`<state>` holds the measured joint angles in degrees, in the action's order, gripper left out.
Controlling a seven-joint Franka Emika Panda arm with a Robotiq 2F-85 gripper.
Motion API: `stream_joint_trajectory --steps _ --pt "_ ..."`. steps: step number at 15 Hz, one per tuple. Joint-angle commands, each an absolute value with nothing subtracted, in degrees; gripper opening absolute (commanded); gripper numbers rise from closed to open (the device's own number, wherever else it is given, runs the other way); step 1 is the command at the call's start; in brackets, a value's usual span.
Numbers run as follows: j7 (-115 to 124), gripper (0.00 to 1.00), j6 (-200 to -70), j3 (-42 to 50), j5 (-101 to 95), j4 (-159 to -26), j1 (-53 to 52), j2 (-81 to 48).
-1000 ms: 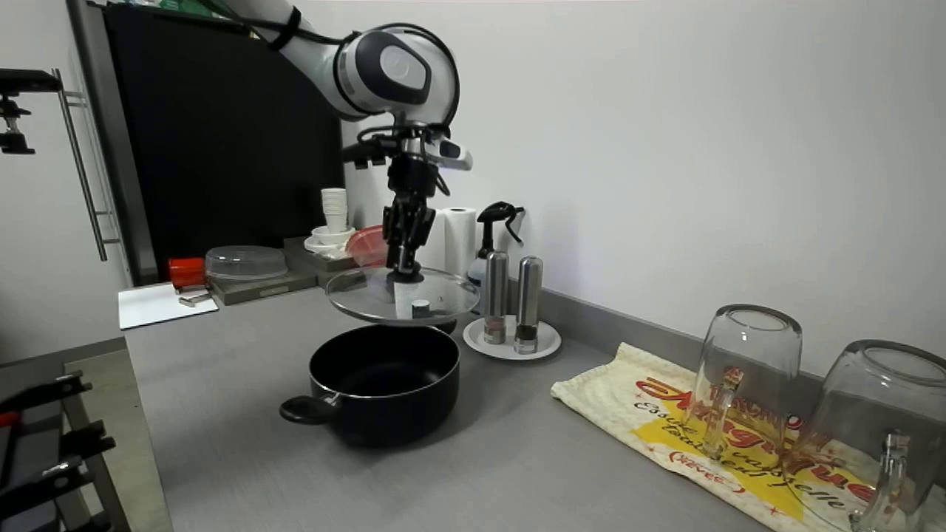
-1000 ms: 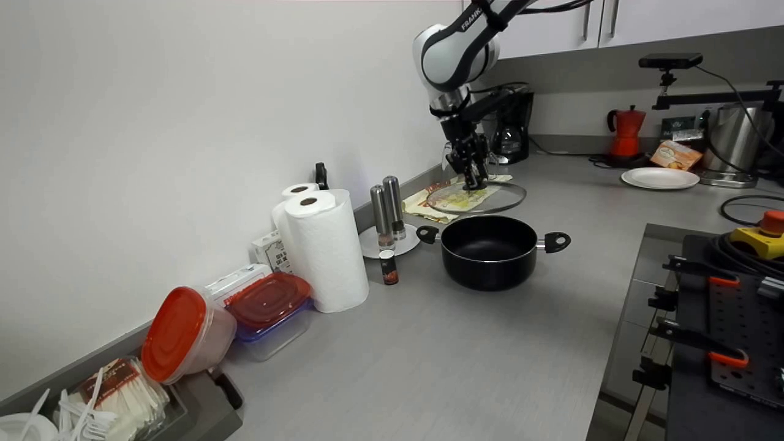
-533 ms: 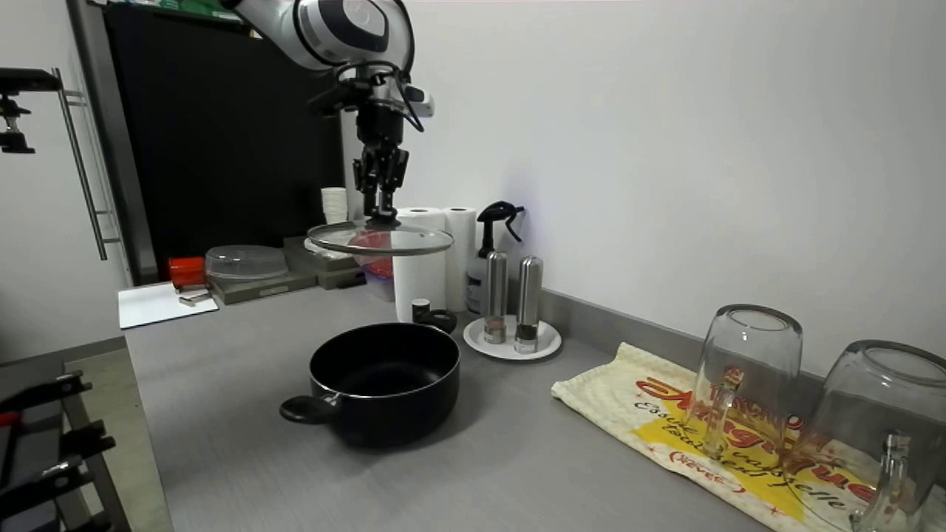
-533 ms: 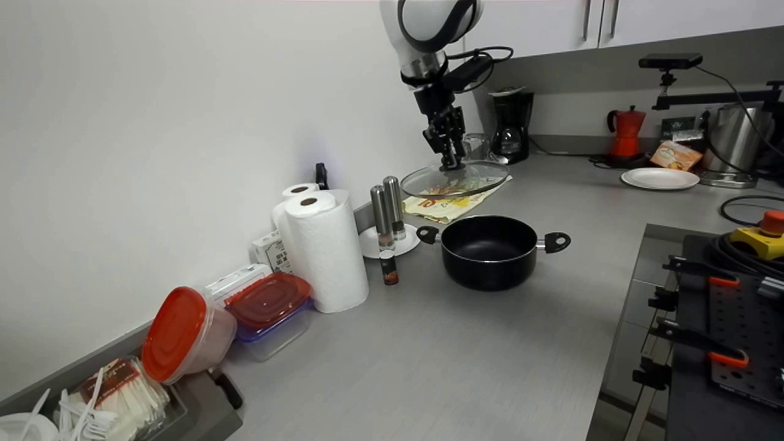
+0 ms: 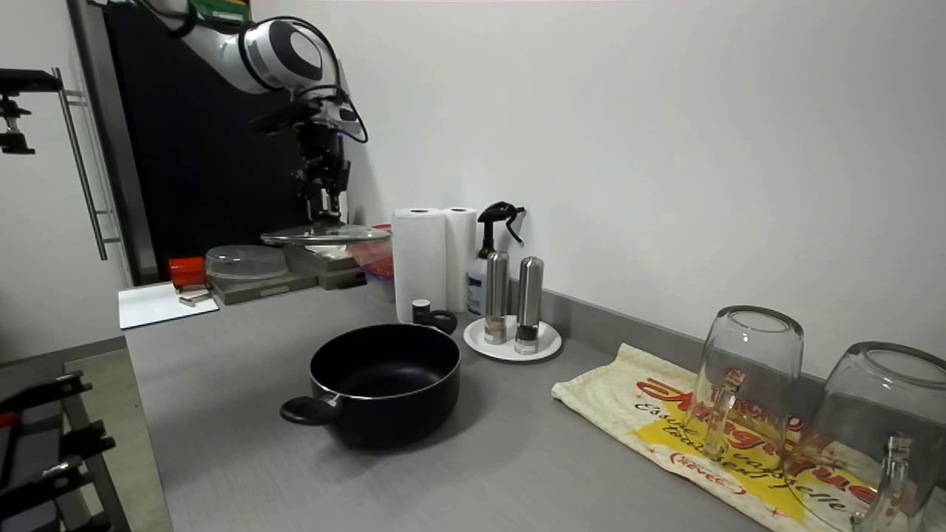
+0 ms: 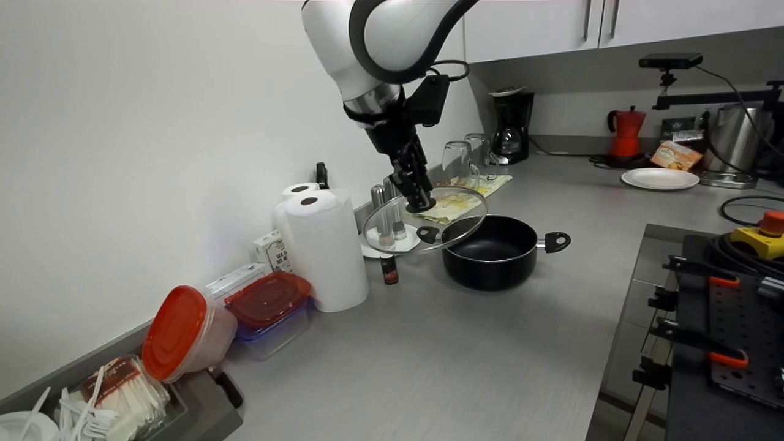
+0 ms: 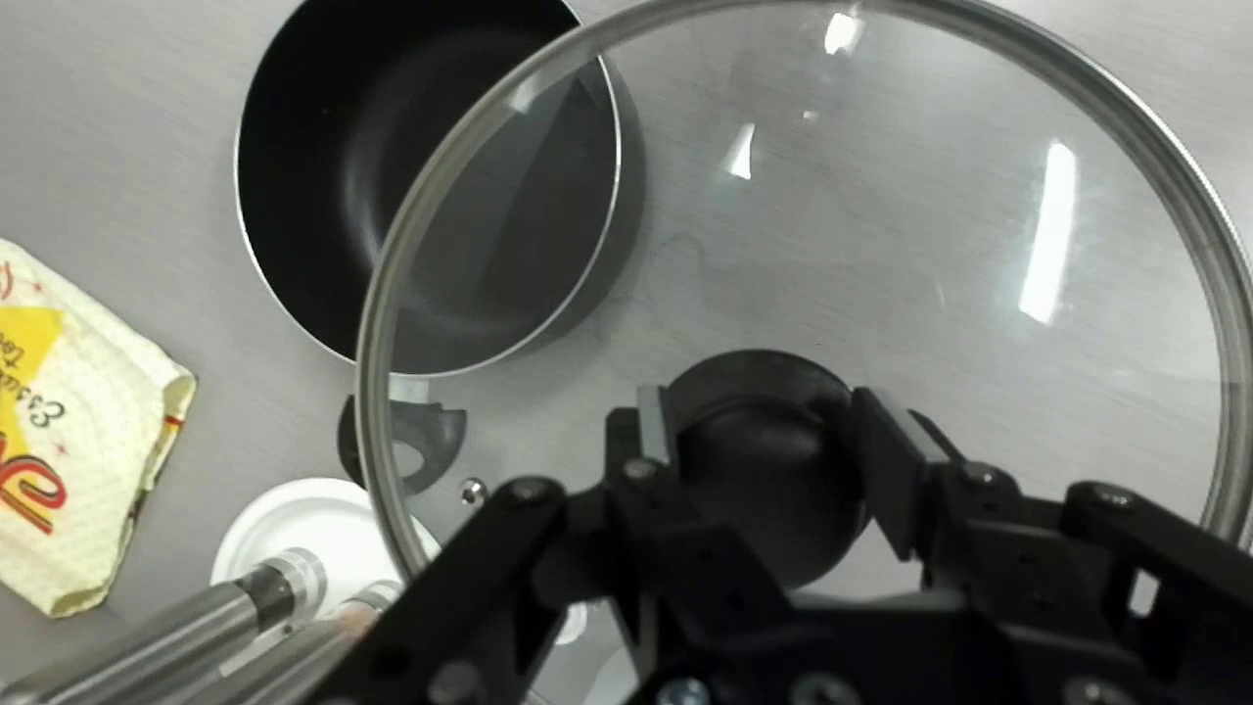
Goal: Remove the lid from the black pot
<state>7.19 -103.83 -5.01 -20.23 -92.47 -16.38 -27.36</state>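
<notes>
The black pot (image 5: 395, 414) stands uncovered on the grey counter; it also shows in an exterior view (image 6: 490, 272) and, from above, in the wrist view (image 7: 392, 166). The lid (image 5: 355, 235) is clear glass with a metal rim and a black knob (image 7: 768, 480). My gripper (image 5: 325, 210) is shut on the knob and holds the lid in the air, roughly level, off to the pot's side. In an exterior view the lid (image 6: 450, 229) overlaps the pot's near handle and rim. In the wrist view the gripper fingers (image 7: 759, 431) press on both sides of the knob.
Paper towel rolls (image 6: 334, 263), a small spice bottle (image 6: 389, 271) and steel mills (image 5: 529, 303) on a white plate (image 5: 547, 346) stand along the wall. Red-lidded plastic boxes (image 6: 269, 300) stand near the rolls. Glass mugs (image 5: 746, 384) stand on a printed towel (image 5: 621, 384).
My gripper has carried the lid away from the pot, upward at first and then sideways toward the paper towel side. The pot has not moved. The grip on the knob is unchanged.
</notes>
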Motion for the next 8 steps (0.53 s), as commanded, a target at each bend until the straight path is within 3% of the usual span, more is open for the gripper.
stream_joint_trajectory --steps 1,8 --pt "10.5 0.23 -105.9 -5.9 -24.6 -88.8 -20.6 -32.0" --pt "16.2 0.23 -115.0 -4.5 -22.8 -87.1 -22.7 -40.5"
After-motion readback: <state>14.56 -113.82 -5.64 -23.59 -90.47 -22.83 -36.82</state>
